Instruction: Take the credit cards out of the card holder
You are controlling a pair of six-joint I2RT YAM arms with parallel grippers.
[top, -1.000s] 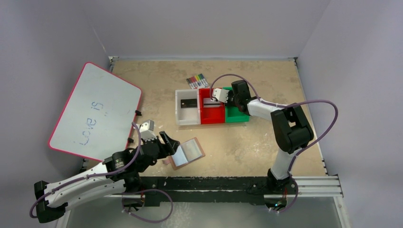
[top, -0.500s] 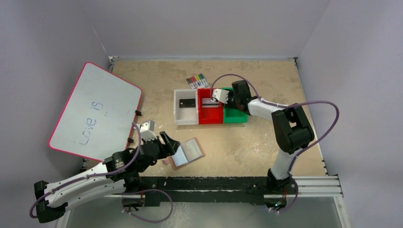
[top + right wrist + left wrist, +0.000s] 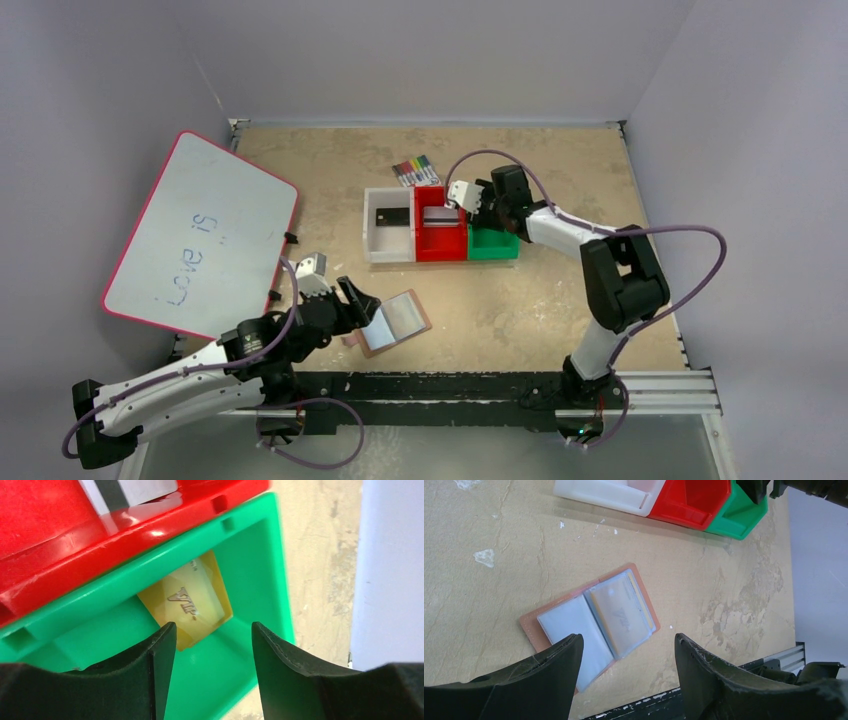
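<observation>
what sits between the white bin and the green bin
The red bin, with a grey striped card lying in it; clearest in the top view.

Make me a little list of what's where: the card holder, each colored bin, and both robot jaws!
card holder: open on the table, tucked gold card in one clear pocket
white bin: black card inside
red bin: pale card with a dark stripe inside
green bin: loose gold card inside
left jaws: open, above the card holder
right jaws: open, over the green bin

Tan card holder point(image 3: 589, 617) open flat, gold card point(image 3: 192, 605) lying in green bin point(image 3: 260, 580)
</observation>
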